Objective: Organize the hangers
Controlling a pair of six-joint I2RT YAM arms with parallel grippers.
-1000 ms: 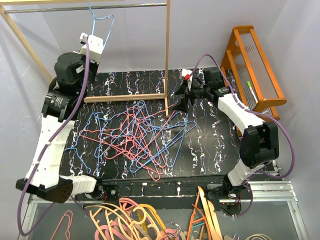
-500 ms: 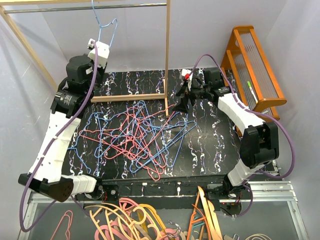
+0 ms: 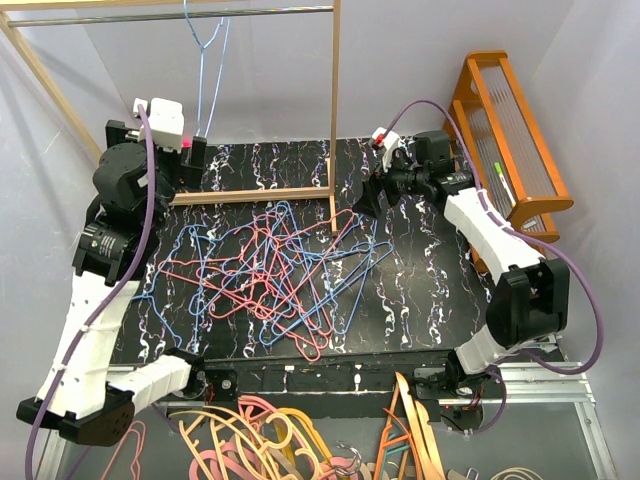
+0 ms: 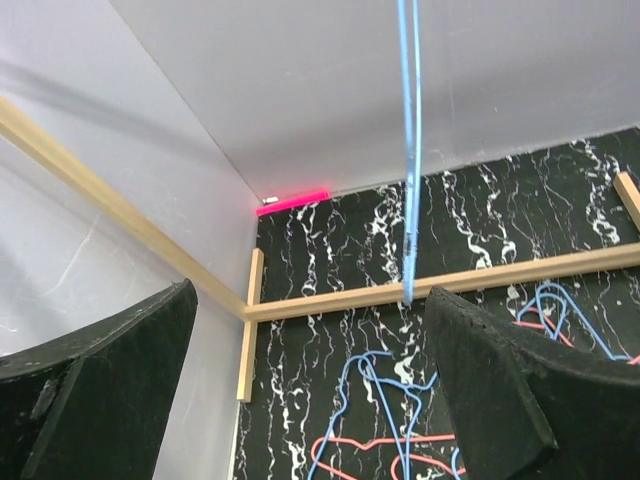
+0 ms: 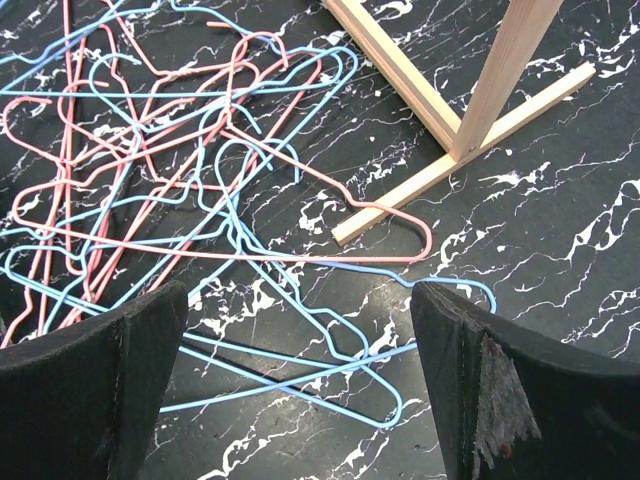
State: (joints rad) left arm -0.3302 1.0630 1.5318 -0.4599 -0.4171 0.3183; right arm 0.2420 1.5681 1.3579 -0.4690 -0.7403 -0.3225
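Note:
A tangled pile of pink-red and light blue wire hangers (image 3: 270,270) lies on the black marbled table (image 3: 420,290). One light blue hanger (image 3: 207,70) hangs by its hook from the metal rail (image 3: 250,12), seen edge-on. My left gripper (image 3: 157,142) is open just below and left of it. In the left wrist view that hanger (image 4: 410,150) hangs free ahead of the empty left gripper (image 4: 310,300). My right gripper (image 3: 368,195) hovers open over the pile's right edge, and the right wrist view shows hangers (image 5: 250,230) below the empty right gripper (image 5: 298,295).
The wooden rack's post (image 3: 334,110) and base bar (image 3: 250,195) stand at the table's back. An orange wooden stand (image 3: 510,130) sits at the right. Thicker orange, pink and cream hangers (image 3: 270,440) lie below the table's near edge. White walls enclose the back and sides.
My left gripper opened and let go of the light blue hanger, which now hangs from the rail. The left arm drew back to the left. The right gripper shifted slightly to the right.

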